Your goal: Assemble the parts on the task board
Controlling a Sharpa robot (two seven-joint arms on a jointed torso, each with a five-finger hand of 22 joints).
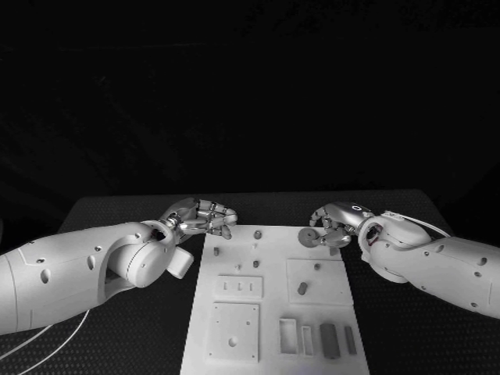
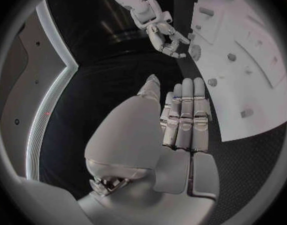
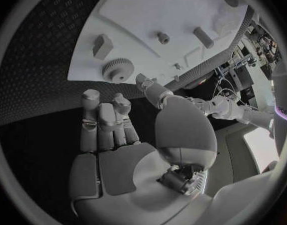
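The white task board [image 1: 275,308] lies lengthwise in the middle of the table. A grey gear [image 1: 308,234] sits at its far right corner, and a short peg [image 1: 257,233] stands near its far edge. My right hand [image 1: 336,222] hovers just right of the gear. In the right wrist view the gear [image 3: 117,68] lies on the board's edge just beyond the fingertips [image 3: 121,104], and the right hand [image 3: 118,135] holds nothing. My left hand [image 1: 201,216] hangs off the board's far left corner. Its fingers [image 2: 186,115] lie straight, side by side, and it holds nothing.
Several small pegs and raised blocks [image 1: 240,287] dot the board, with dark oblong pieces [image 1: 329,340] by slots at its near right. A grey block [image 3: 101,46] and a peg [image 3: 163,36] lie nearer than the gear. Black table [image 1: 115,211] surrounds the board.
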